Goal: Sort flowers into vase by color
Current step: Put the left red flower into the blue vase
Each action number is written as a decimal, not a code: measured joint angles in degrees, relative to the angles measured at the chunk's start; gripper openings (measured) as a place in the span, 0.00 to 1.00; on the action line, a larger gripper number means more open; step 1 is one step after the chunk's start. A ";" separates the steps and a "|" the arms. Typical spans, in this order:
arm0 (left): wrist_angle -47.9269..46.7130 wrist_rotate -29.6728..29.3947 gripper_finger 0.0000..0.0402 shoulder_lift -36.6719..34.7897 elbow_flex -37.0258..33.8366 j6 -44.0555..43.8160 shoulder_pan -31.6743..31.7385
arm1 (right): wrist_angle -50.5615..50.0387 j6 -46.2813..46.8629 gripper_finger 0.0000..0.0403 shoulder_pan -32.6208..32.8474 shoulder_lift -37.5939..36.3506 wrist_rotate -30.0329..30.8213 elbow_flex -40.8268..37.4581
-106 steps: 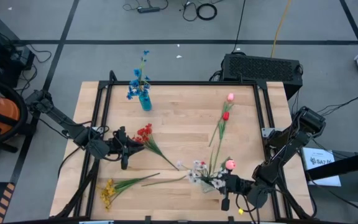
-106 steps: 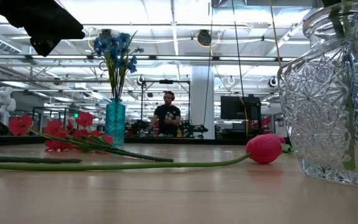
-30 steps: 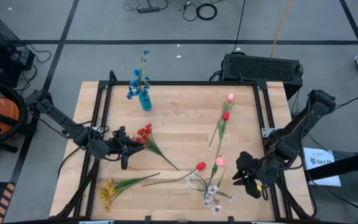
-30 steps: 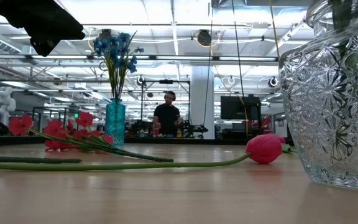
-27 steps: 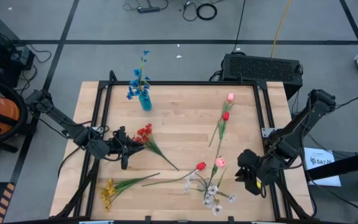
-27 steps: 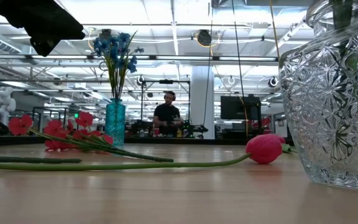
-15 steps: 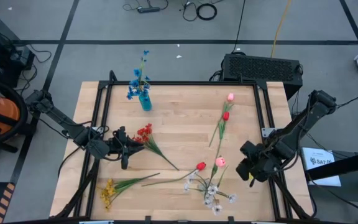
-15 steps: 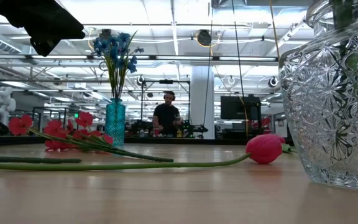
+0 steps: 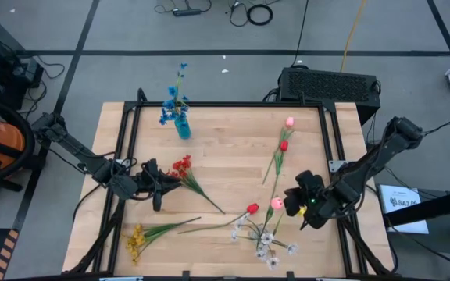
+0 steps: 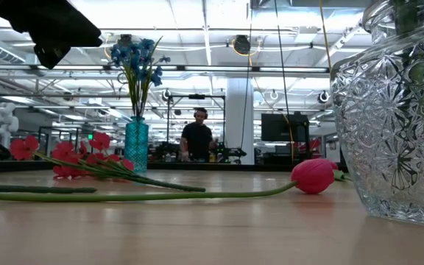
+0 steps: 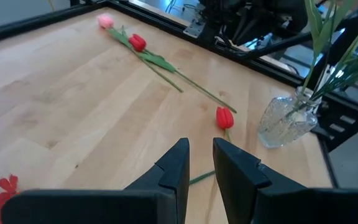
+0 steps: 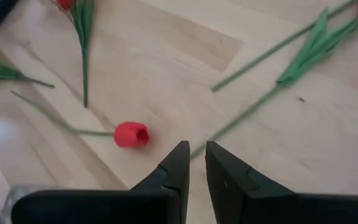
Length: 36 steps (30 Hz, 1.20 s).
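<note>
Table (image 9: pixel 225 156): a wooden top with flowers lying loose on it.
Right end effector (image 9: pixel 295 204): over the table's right part, its fingers (image 12: pixel 178 163) pressed nearly together, with nothing between them.
Left end effector (image 9: pixel 156 186): at the table's left part, fingers close together and empty.
Glass vase (image 10: pixel 396 110): clear cut glass, just beside the right end effector toward the table's near edge; it holds the white blossoms (image 9: pixel 266 242) on green stems.
Teal vase (image 9: pixel 182 125): well apart from both end effectors, at the far edge; it holds the blue sprays (image 9: pixel 176 97).
Red cluster (image 9: pixel 181 165): on the table, just beside the left end effector.
Yellow sprig (image 9: pixel 137 238): on the table, near the left end effector.
Red tulip bud (image 12: pixel 131 134): on the table, near the right end effector's fingertips.
Pink and red tulips (image 9: pixel 286 133): on the table, beyond the right end effector.
</note>
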 joint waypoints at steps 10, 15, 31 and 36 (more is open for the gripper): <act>-0.01 -0.13 0.19 0.00 0.00 -0.87 0.00 | 3.36 7.59 0.11 -4.53 3.84 0.45 0.00; -0.04 -0.34 0.19 0.01 0.00 -0.87 0.00 | 6.38 9.72 0.11 -7.80 5.77 0.44 0.00; -0.12 -8.52 0.19 0.02 0.00 0.51 2.84 | 10.92 10.39 0.11 -17.13 6.61 -1.23 0.00; -0.12 -8.46 0.19 0.02 0.00 0.49 3.86 | 12.20 8.35 0.11 -20.00 6.61 -1.32 0.00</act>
